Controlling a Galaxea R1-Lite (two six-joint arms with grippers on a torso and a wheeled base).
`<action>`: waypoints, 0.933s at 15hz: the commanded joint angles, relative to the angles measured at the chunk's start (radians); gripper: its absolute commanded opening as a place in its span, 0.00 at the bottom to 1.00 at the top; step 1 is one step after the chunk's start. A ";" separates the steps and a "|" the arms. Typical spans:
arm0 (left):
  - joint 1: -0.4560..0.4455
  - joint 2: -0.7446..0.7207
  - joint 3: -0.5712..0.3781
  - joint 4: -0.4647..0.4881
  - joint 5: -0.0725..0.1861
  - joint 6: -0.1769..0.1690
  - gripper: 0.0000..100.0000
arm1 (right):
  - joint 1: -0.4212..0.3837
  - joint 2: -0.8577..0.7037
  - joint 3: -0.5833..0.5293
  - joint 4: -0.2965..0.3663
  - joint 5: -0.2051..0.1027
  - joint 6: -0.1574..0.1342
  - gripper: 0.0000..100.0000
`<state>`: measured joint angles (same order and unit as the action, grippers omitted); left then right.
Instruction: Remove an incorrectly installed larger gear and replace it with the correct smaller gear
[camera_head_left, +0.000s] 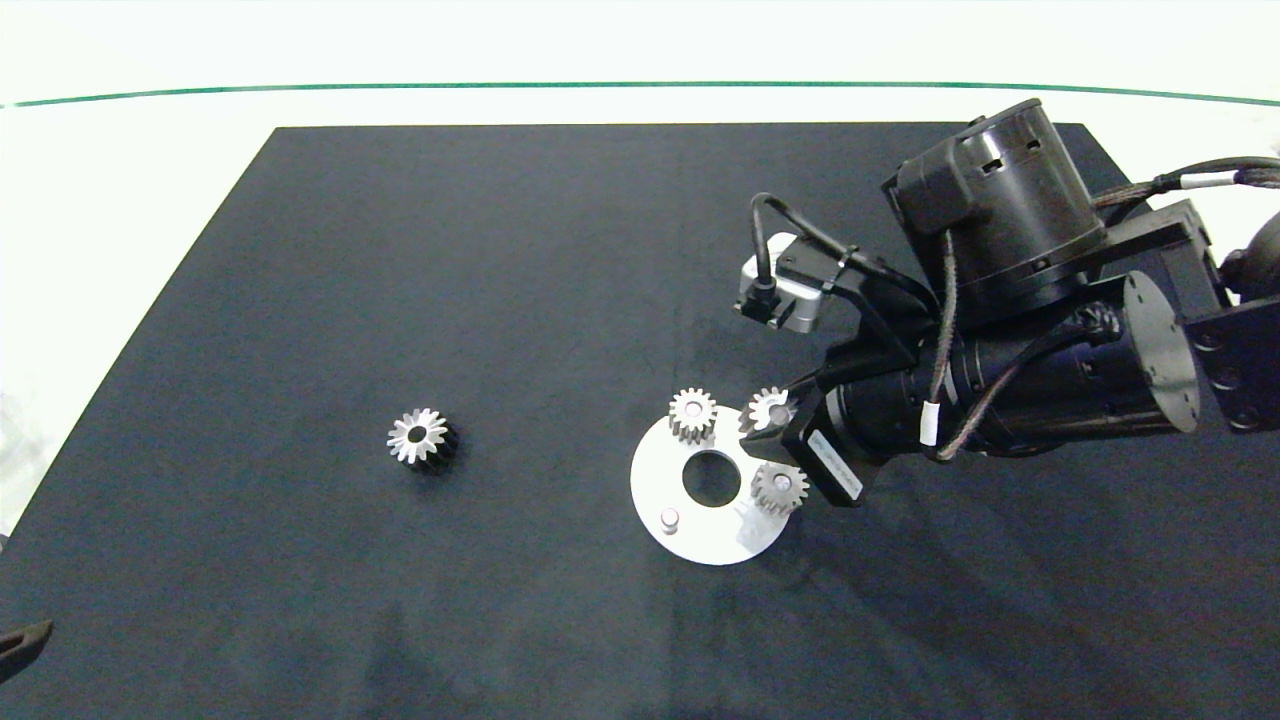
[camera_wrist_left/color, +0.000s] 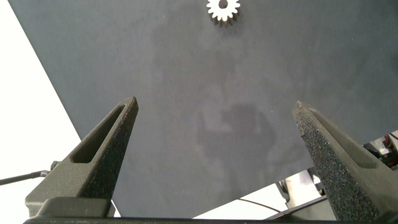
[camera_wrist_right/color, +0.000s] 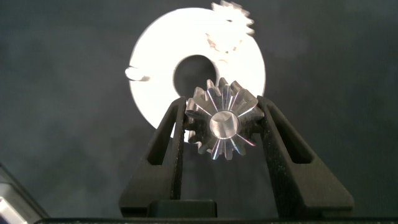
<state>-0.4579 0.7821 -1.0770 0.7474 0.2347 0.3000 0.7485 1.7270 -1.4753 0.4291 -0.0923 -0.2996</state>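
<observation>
Right hand (camera_wrist_right/color: 222, 124) around smaller gear (camera_wrist_right/color: 222, 121) (seemingly seated)

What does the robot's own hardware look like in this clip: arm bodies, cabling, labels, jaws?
The right arm is built of black cylindrical housings with a flat round end plate, braided dark cables looping alongside, a white tag on one cable, and a white label near the wrist. A silver camera block sits on a black bracket. The left gripper has dark grey tapered fingers, grainy-surfaced, with slot cutouts.
</observation>
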 joint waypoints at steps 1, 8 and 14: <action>-0.012 -0.014 0.005 0.004 0.002 0.001 1.00 | 0.034 0.046 -0.028 0.010 -0.001 -0.001 0.28; -0.016 -0.017 0.012 0.004 0.002 0.002 1.00 | 0.104 0.123 -0.068 0.062 -0.015 -0.004 0.28; -0.016 -0.023 0.014 0.004 0.002 0.004 1.00 | 0.134 0.175 -0.074 0.082 -0.047 -0.004 0.28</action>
<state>-0.4738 0.7611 -1.0636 0.7474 0.2347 0.3019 0.8783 1.8849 -1.5477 0.5070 -0.1379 -0.3019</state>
